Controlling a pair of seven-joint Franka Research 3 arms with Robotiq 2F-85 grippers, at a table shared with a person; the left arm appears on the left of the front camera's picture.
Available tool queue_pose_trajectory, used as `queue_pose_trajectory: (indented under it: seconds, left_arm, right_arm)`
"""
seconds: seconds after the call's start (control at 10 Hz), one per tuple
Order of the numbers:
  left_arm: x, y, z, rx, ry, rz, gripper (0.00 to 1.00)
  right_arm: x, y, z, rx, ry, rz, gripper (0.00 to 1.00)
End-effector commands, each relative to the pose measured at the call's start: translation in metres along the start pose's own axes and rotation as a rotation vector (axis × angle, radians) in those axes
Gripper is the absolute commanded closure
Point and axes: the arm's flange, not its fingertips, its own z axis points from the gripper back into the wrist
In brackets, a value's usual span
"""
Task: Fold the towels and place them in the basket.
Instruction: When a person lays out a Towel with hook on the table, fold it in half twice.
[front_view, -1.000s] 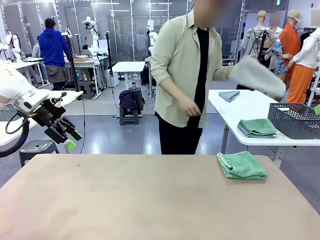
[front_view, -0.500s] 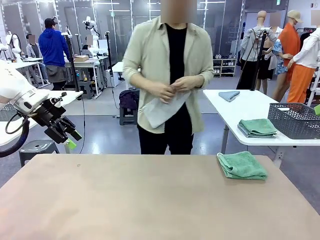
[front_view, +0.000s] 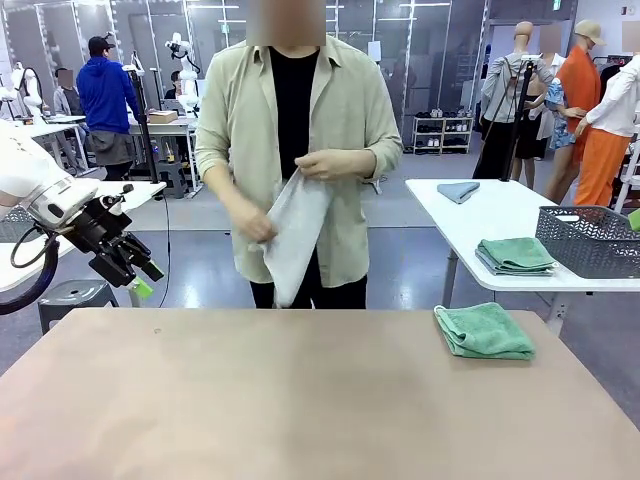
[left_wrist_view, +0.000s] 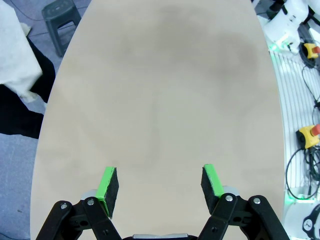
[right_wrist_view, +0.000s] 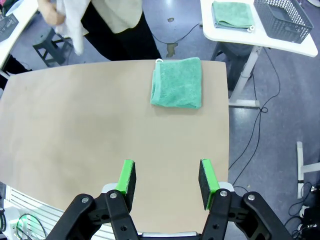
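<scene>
Two towels concerned you. The white towel (front_view: 293, 235) hung long axis down from the person's hands (front_view: 318, 165) across the table; your front view showed its whole drop. The green towel (right_wrist_view: 176, 82) lay folded near-square at the far right corner, seen from above in your right wrist view. The basket (front_view: 590, 240) stood on the side table (front_view: 500, 215). Your left gripper (left_wrist_view: 161, 186) and right gripper (right_wrist_view: 166, 184) gaped, holding nothing.

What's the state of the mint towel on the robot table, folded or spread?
Folded. The mint towel lies on the table as a compact rectangle, with stacked layers showing at its edge.
</scene>
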Motion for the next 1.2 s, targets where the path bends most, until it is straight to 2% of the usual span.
queue_pose_trajectory:
  seconds: [0.0, 1.1]
  left_arm:
    - [0.0015, -0.0002, -0.0001, 0.006, 0.001, 0.015, 0.16]
    - [0.0015, -0.0002, -0.0001, 0.006, 0.001, 0.015, 0.16]
  right_arm:
    - [-0.0001, 0.0002, 0.0011, -0.001, -0.003, 0.005, 0.36]
    - [-0.0001, 0.0002, 0.0011, -0.001, -0.003, 0.005, 0.36]
